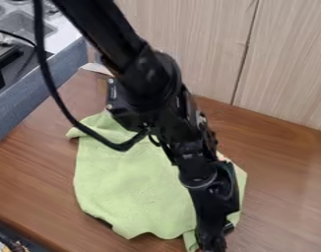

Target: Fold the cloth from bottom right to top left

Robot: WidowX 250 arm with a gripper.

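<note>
The light green cloth (133,184) lies spread on the brown wooden table, its upper left corner near the arm's cable and its lower edge wavy. The black arm crosses over it from the top edge, covering part of its middle and right side. At the bottom, the gripper (212,241) hangs at the cloth's lower right corner, where a narrow strip of cloth shows just to its left. Whether it holds any cloth cannot be made out.
A light wooden panel (189,44) stands behind the table (281,162). At the left is a blue-grey ledge (31,96) with a metal unit beyond it. Dark objects sit in the bottom left corner. The arm's black cable loops over the cloth's upper left.
</note>
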